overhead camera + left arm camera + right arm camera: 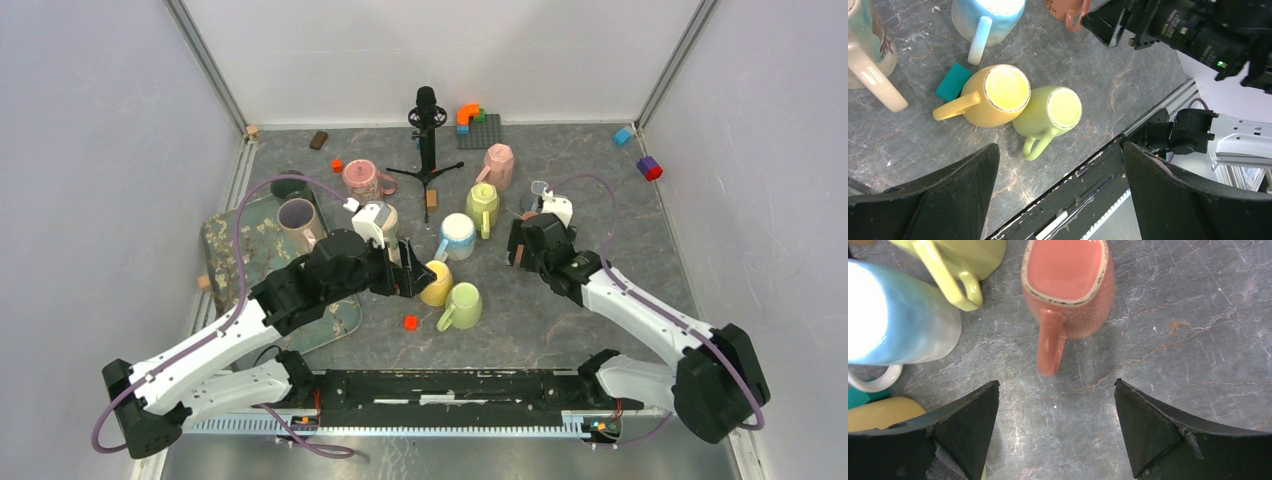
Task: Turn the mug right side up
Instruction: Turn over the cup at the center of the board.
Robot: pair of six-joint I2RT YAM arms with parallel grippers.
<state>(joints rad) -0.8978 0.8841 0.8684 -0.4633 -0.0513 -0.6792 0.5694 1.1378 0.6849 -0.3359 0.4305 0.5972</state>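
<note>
Both tools gape empty: left gripper [1060,146] waits, while right gripper [1055,385] should straddle the salmon speckled ceramic mug [1068,290] squarely, avoiding its handle.

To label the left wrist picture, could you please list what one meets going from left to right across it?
Cream mug → yellow mug → light green mug → right arm.
</note>
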